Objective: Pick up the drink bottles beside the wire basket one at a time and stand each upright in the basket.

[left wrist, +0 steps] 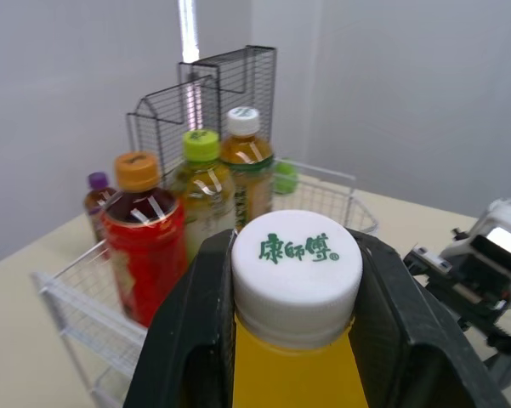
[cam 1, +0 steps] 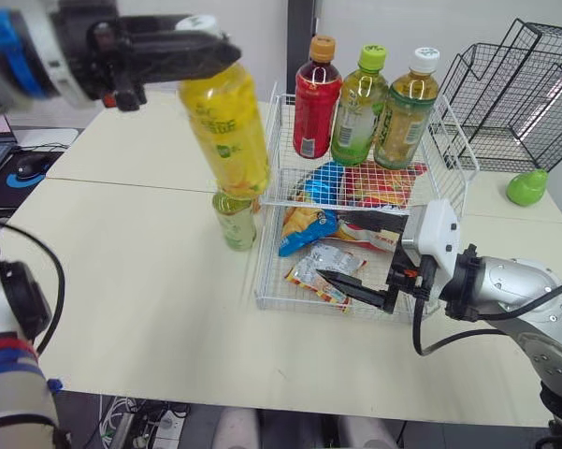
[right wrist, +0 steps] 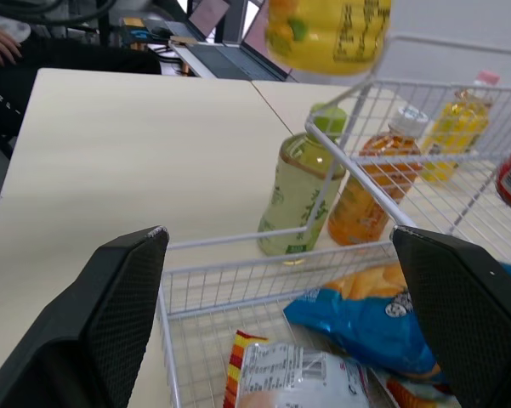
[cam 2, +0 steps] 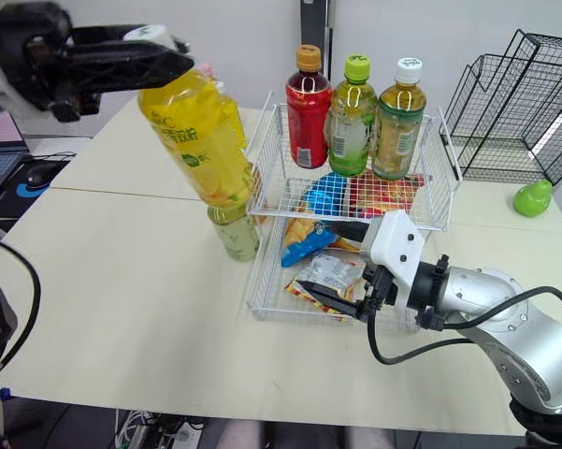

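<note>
Clenching the white cap point(left wrist: 296, 263), your left hand point(cam 1: 201, 47) holds the yellow plastic drink bottle point(cam 1: 229, 131) tilted in the air just beside the white wire basket point(cam 1: 262, 281); lowered slanted, it could snag the wire or topple. Your right hand point(cam 2: 323, 292) hangs released at the basket's front

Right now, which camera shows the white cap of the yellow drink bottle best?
The left wrist view: the white cap sits front and centre, green lettering readable, clamped by the left end effector. The eye views show its rim above the black fingers. The right wrist view catches the lower body of the yellow drink bottle.
</note>
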Controlling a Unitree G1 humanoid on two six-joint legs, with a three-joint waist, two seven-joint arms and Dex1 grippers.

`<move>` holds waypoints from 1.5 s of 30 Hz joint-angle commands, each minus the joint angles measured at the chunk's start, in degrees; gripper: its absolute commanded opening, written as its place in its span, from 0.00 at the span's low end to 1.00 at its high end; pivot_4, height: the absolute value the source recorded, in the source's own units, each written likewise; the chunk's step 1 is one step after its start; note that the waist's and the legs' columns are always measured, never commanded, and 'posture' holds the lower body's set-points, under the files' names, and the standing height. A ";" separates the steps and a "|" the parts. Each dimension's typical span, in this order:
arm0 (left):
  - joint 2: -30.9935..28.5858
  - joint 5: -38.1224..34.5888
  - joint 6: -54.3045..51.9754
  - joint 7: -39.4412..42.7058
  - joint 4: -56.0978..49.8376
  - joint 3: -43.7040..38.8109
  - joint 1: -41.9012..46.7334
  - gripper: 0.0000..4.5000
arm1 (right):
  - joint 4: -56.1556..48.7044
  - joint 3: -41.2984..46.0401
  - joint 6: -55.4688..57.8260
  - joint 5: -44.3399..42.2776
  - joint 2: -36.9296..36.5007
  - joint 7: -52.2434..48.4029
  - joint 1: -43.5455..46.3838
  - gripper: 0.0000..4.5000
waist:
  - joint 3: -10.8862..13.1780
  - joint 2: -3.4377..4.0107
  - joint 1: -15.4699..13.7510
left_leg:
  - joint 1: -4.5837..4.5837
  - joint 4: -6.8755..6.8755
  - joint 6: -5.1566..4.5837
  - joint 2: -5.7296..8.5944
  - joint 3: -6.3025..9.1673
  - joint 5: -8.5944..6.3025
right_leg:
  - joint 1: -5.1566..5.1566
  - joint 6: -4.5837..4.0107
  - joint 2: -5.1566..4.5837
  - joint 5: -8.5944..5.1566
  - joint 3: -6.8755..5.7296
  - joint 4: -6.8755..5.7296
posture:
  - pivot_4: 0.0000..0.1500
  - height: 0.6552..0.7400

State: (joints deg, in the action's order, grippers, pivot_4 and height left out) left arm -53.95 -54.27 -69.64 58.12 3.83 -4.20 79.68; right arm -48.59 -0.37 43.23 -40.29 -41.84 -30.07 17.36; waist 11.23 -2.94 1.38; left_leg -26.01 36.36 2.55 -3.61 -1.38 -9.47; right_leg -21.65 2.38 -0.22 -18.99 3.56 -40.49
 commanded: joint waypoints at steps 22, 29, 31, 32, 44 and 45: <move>35.37 30.38 37.59 16.22 34.04 14.80 13.78 0.30 | 0.25 57.28 8.38 -41.24 -22.23 0.20 -16.43 1.00 | 0.31 0.68 0.47 | -0.07 -0.29 -0.09 0.09 -0.19 0.01 | 0.08 0.09 -0.03 0.10 0.21 0.52 | 1.00 0.77; 37.87 34.14 40.52 18.68 38.43 15.08 14.51 0.30 | -0.12 56.72 6.68 -40.73 -22.67 1.06 -17.63 1.00 | 0.31 0.68 0.42 | -0.07 -0.30 -0.09 0.10 -0.16 0.01 | 0.10 0.09 -0.02 0.09 0.19 0.52 | 1.00 0.77; 38.21 34.54 40.70 19.78 39.06 14.97 14.67 0.30 | -0.03 56.54 6.17 -40.13 -22.73 1.17 -17.86 1.00 | 0.31 0.68 0.41 | -0.05 -0.27 -0.09 0.11 -0.15 0.01 | 0.15 0.15 -0.02 0.06 0.17 0.52 | 1.00 0.77; 38.35 34.74 40.66 20.03 39.30 14.83 14.75 0.30 | 0.04 56.44 5.96 -39.88 -22.76 1.22 -17.94 1.00 | 0.31 0.68 0.41 | -0.05 -0.28 -0.09 0.11 -0.14 0.01 | 0.15 0.16 -0.02 0.06 0.18 0.52 | 1.00 0.77; 37.01 35.70 41.70 23.10 41.21 11.80 16.56 0.99 | 0.04 54.57 3.76 -37.27 -22.50 0.86 -18.87 1.00 | 0.31 0.68 0.51 | -0.05 -0.28 -0.09 0.11 -0.12 0.01 | 0.15 0.14 -0.02 0.08 0.16 0.52 | 1.00 0.77; 36.27 35.60 41.41 23.88 40.61 11.56 16.45 0.99 | 0.09 54.45 3.65 -37.11 -22.55 0.77 -18.86 1.00 | 0.31 0.68 0.51 | -0.05 -0.28 -0.09 0.11 -0.12 0.01 | 0.15 0.14 -0.01 0.08 0.16 0.52 | 1.00 0.77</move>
State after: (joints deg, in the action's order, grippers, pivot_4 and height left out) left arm -16.46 -18.31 -28.44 80.72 46.20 9.09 93.80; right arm -48.33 53.45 48.28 -77.70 -63.89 -29.24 -1.63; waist 11.54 -2.26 1.89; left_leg -26.06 36.07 2.47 -3.50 -1.50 -9.45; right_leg -21.49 2.51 -0.23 -18.91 3.71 -39.97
